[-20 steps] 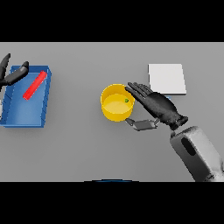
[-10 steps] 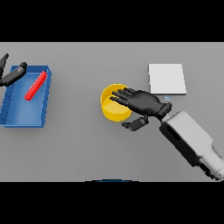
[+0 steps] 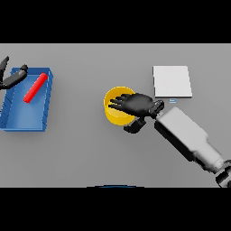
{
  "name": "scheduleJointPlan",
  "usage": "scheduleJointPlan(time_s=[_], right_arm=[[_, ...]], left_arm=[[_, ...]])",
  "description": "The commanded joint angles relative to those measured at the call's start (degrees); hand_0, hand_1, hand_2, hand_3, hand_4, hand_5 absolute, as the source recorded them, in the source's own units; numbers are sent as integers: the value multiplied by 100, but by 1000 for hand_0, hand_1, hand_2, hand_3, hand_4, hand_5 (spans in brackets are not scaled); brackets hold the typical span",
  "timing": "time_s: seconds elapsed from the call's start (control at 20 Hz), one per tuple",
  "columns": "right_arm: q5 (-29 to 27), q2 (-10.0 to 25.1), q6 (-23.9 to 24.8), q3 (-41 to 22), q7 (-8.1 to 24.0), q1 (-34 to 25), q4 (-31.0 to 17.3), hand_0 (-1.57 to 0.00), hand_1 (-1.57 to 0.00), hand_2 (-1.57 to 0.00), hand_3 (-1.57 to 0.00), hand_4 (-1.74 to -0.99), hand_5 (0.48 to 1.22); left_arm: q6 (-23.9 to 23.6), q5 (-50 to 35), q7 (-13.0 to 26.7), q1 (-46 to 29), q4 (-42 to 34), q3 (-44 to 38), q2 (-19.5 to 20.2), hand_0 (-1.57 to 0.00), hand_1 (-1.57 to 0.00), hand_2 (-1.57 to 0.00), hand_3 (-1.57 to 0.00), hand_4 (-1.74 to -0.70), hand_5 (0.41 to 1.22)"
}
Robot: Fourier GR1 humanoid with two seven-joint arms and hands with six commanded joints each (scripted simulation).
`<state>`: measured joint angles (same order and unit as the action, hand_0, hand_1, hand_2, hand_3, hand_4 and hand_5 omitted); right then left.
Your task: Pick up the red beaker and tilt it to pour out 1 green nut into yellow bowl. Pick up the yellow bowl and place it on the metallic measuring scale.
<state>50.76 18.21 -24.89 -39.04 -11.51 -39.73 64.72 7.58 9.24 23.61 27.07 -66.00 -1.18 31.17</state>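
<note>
The yellow bowl [image 3: 114,108] stands mid-table. My right hand [image 3: 137,105] lies over its right half, open, fingers spread straight across the inside, while the thumb [image 3: 132,127] sits outside the rim at the lower right. Most of the bowl's inside is covered and no green nut shows. The red beaker [image 3: 35,87] lies on its side, slanted, in the blue tray [image 3: 25,118] at the left. My left hand [image 3: 12,77] hangs open at the tray's far left corner, apart from the beaker. The pale square scale [image 3: 171,81] lies to the bowl's upper right.
The blue tray's walls enclose the beaker at the table's left side. My right forearm [image 3: 187,140] slants from the lower right up to the bowl, passing just below the scale.
My right hand has slid left over the bowl and its arm has come further in. My left hand has drawn back slightly from the beaker, which stays in the tray.
</note>
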Motion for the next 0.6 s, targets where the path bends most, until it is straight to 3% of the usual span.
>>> scheduleJointPlan(time_s=[0.0,0.15,0.3,0.35,0.4,0.45,0.55], right_arm=[[4,6,-45,-49,-76,19,-40,1,1,1,-4,-1184,676],[32,-136,6,-63,5,-66,-306,1,1,1,-22,-1195,708],[29,-160,-38,-53,46,-137,-384,-48,-60,-88,-130,-1261,809],[37,-162,1,-71,-45,-116,-388,-193,-183,-189,-215,-1309,891],[31,-129,42,-55,-147,-134,-379,-455,-407,-349,-322,-1363,957],[33,-132,38,-70,-168,-153,-385,-678,-640,-594,-572,-1435,1010],[-15,-139,20,-66,-265,-148,-405,-999,-975,-945,-792,-1540,1086]], left_arm=[[17,-13,-33,-17,11,-23,31,1,1,1,1,-802,703],[44,41,3,70,51,5,71,1,1,1,1,-789,711],[64,5,-51,46,29,-10,71,1,1,1,1,-791,712],[44,21,-71,33,42,-1,57,1,1,1,1,-791,711],[34,30,-117,15,57,-3,60,1,1,1,1,-789,710],[9,38,-136,-11,38,9,36,1,1,1,1,-788,710],[48,0,-76,2,16,-25,78,1,1,1,1,-787,707]])
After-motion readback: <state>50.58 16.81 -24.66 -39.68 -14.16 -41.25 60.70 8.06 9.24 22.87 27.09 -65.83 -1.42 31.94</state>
